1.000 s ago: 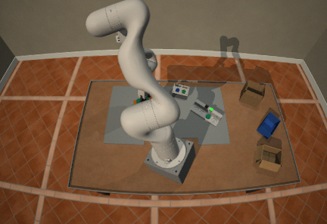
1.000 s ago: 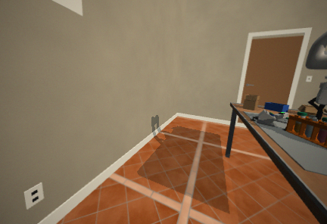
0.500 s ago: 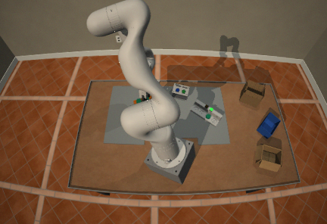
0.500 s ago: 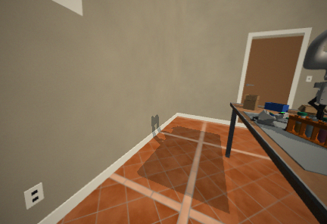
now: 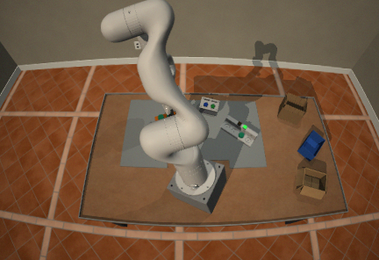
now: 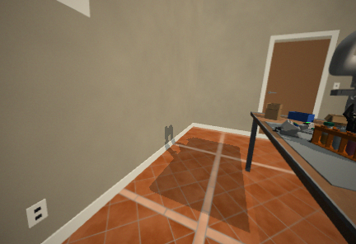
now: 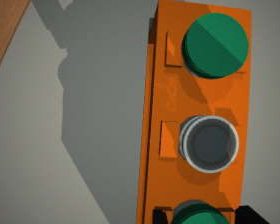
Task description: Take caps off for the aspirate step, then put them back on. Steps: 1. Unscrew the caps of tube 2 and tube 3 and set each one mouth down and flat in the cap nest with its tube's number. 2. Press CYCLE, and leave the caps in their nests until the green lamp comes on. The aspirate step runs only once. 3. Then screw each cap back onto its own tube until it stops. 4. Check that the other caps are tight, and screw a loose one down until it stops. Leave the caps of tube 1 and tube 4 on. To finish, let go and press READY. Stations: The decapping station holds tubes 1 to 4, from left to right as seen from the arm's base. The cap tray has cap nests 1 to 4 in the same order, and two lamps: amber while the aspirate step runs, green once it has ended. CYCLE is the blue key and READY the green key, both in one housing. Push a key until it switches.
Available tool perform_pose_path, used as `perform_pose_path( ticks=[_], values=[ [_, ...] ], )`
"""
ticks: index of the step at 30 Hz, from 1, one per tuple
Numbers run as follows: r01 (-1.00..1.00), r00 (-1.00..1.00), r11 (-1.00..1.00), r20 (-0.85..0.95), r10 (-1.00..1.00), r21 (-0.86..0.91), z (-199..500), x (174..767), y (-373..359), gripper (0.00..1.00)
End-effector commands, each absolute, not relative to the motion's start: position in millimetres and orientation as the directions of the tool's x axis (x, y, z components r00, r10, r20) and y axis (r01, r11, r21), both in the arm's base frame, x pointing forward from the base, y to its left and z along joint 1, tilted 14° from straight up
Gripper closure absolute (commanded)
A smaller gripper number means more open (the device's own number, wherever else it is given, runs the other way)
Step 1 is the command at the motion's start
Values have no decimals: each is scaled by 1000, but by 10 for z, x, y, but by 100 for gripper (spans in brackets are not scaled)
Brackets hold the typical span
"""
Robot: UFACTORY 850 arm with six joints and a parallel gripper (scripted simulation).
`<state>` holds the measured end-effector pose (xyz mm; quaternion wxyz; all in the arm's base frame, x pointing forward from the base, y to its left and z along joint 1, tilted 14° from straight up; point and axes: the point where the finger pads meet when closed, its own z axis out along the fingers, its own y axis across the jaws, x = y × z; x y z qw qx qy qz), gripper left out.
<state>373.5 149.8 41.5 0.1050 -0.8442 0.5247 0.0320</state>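
Observation:
The orange decapping station (image 7: 163,100) (image 5: 156,118) (image 6: 334,139) stands on the grey mat. In the wrist view a green cap (image 7: 198,211) sits on tube 2 at the bottom edge, partly cut off. My gripper (image 7: 201,218) (image 5: 170,113) is open, with one finger on each side of this cap and narrow gaps between. Beside it tube 3 (image 7: 210,145) is open, without a cap. Beyond it tube 4 wears a green cap (image 7: 216,46). A green cap (image 5: 241,134) lies in nest 3 of the cap tray (image 5: 232,122). The green lamp (image 5: 245,126) is lit; the amber lamp (image 5: 239,124) looks dark.
The key housing (image 5: 210,111) with the blue key (image 5: 205,104) and green key (image 5: 213,106) stands between station and tray. Two cardboard boxes (image 5: 291,108) (image 5: 313,191) and a blue bin (image 5: 311,145) stand at the table's right side. My arm hides part of the station in the top view.

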Motion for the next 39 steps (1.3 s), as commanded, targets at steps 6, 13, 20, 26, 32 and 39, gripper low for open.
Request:
perform_pose_path(
  ticks=[6, 13, 20, 26, 32, 39],
  values=[
    [-591, 800, -770, -53, -598, -238, 418, 3740, 1499, 54],
    [-384, 918, -891, 6, -397, -244, 417, 3739, 1499, 54],
    [-384, 918, -891, 6, -397, -244, 417, 3739, 1499, 54],
    [-384, 918, -891, 6, -397, -244, 417, 3739, 1499, 100],
    [-384, 918, -891, 6, -397, -244, 417, 3739, 1499, 100],
    [-474, 875, -846, -19, -484, -244, 416, 3739, 1499, 100]
  ],
)
